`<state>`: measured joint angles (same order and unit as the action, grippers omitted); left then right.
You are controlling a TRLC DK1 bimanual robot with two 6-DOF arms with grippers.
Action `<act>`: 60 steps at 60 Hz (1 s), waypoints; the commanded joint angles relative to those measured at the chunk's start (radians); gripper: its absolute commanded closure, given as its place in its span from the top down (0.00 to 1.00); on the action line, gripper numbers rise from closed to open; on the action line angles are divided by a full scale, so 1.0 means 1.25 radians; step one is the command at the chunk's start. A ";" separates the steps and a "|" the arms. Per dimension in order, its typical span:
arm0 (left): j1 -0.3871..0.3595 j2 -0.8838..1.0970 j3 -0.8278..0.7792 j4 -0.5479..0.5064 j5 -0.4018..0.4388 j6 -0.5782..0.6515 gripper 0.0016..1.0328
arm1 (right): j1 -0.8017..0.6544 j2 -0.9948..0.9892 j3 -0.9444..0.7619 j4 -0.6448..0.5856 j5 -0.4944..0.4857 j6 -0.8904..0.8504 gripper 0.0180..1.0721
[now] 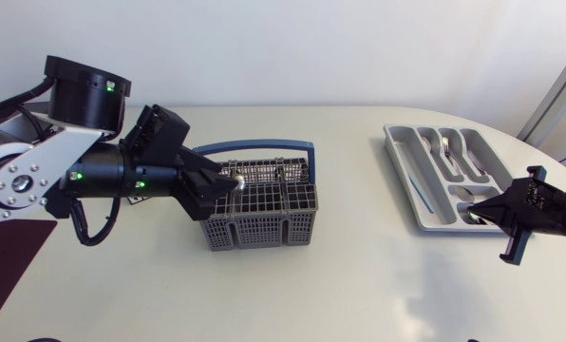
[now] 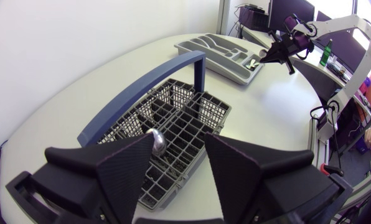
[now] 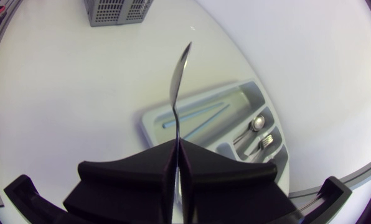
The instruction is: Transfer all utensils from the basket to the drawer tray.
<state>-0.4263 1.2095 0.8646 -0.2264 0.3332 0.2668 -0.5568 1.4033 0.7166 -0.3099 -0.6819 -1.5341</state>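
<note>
- Hovering over the basket [image 1: 264, 226], the left gripper [image 2: 178, 140] has its fingers spread and empty; a spoon [image 2: 156, 142] stands in the basket just beneath them.
- Well away from the basket, the right gripper [image 3: 176, 143] pinches a silver utensil [image 3: 177, 93] over the drawer tray [image 3: 151, 121].

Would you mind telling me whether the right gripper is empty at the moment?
No, the right gripper is shut on a slim silver utensil that sticks out ahead of it above the drawer tray.

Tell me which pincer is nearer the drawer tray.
Right. The right pincer, shut on a utensil, is over one end of the drawer tray; the left pincer is far off, over the basket.
</note>
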 commanded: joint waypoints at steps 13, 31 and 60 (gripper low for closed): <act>0.008 0.019 -0.023 0.007 -0.021 0.020 0.57 | -0.090 0.188 0.108 0.125 0.003 -0.130 0.05; -0.005 0.019 -0.022 0.003 -0.042 0.017 0.57 | -0.108 0.322 0.157 0.236 0.064 -0.199 0.05; 0.011 0.004 -0.035 0.003 -0.042 0.018 0.57 | -0.129 0.328 0.057 0.378 0.156 -0.258 0.77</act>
<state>-0.4248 1.2182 0.8448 -0.2264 0.2817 0.2707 -0.7078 1.8187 0.8185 0.1562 -0.5022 -1.8194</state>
